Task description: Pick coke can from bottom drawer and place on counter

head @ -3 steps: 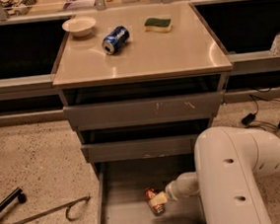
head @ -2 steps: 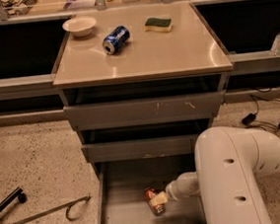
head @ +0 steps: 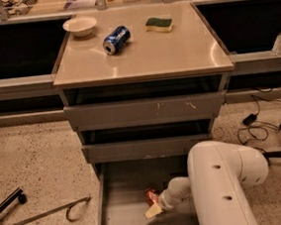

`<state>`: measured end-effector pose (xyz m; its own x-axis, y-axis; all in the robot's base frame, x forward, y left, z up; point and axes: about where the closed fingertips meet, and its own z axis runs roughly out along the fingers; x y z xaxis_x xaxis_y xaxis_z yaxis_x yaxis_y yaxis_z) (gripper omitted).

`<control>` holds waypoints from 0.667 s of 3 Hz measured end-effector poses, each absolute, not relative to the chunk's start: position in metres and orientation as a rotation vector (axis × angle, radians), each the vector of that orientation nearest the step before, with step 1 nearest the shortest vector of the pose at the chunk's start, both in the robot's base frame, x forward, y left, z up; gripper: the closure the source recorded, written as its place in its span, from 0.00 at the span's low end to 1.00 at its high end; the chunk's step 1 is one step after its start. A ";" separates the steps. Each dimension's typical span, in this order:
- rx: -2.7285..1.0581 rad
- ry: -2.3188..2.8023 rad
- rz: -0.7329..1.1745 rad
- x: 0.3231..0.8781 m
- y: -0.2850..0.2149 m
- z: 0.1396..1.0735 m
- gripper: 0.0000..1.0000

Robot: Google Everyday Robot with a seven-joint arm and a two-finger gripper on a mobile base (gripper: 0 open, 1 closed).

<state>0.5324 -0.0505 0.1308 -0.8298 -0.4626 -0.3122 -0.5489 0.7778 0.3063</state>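
The coke can is a small red can in the open bottom drawer, near the middle of its grey floor. My gripper reaches down into the drawer from the right, at the end of the white arm, and is right against the can's front right side. Part of the can is hidden behind it. The beige counter is the cabinet top above.
On the counter lie a blue soda can on its side, a white bowl at the back left and a green-yellow sponge. The two upper drawers are slightly open. A metal hooked rod lies on the floor to the left.
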 end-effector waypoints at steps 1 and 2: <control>-0.858 2.762 0.628 0.524 -0.033 0.106 0.00; -0.858 2.762 0.628 0.524 -0.033 0.106 0.00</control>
